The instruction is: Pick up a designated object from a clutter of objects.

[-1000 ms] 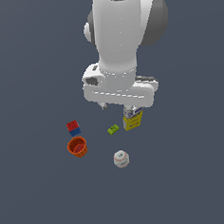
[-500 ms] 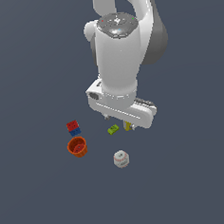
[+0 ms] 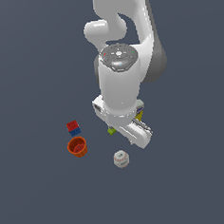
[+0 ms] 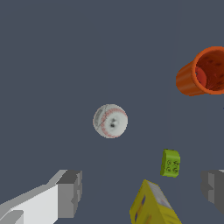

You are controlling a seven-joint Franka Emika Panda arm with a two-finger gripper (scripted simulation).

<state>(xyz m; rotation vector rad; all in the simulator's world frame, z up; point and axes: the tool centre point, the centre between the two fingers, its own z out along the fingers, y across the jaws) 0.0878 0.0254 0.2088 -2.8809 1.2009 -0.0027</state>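
Baseball [image 4: 110,120] sits alone on the floor, ahead of the gripper [image 4: 142,192] and not yet between the fingers [image 4: 69,192], which are spread wide with nothing in them. Over the last second the arm swung down and toward it, still near the white-and-yellow box [image 4: 153,205] and green block [image 4: 170,163]. Orange cup [image 3: 77,147] is well off to the side. Looks like an approach underway, still needs centering.

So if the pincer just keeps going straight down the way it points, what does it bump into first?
Probably the yellow box or bare floor. In the wrist view the box lies between the open pincer fingers, with the green block just beyond. The baseball sits farther ahead. Depth is unclear.
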